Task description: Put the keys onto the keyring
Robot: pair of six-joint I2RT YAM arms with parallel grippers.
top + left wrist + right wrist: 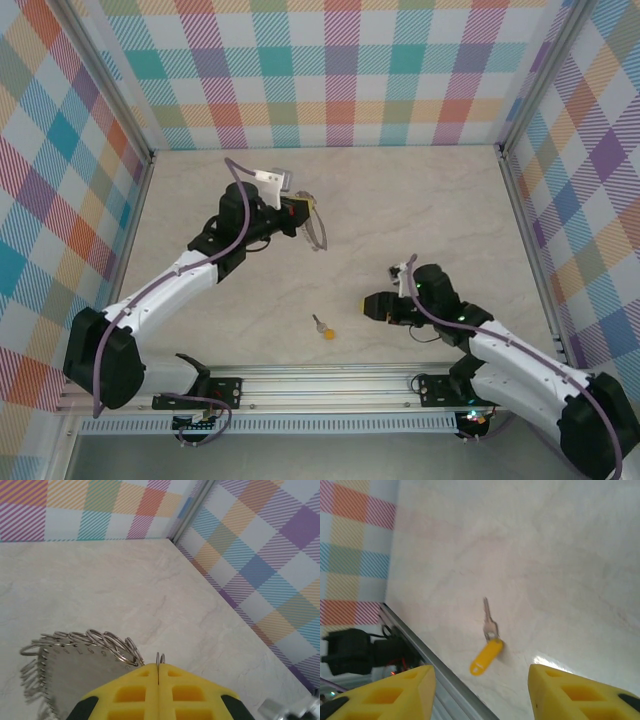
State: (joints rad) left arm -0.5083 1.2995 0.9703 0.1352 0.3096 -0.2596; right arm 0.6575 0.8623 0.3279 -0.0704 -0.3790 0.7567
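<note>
Yellow pads of my left pincer [158, 671] are clenched flat together, nipping one small link of the thin silvery metal keyring [102, 641] right at the tips. The rest of that chain of little rings droops in a floppy loop to the left of the pads in the left wrist view. From the top camera, the left pincer [303, 209] sits over the middle-left of the beige marble-look tabletop [430, 210], with the keyring [318, 234] hanging off its tip.

My right pincer [481, 680] is released: the two yellow fingers [395, 695] stand well apart with nothing between them. The tiny silver key with the yellow-orange tag lies flat on the tabletop, framed in that gap, blade pointing away from me and head nearer the aluminium rail [445, 680]. From above, the key [322, 326] lies near the front edge, between both arms; the right pincer [372, 305] is near it on the right, not touching.
</note>
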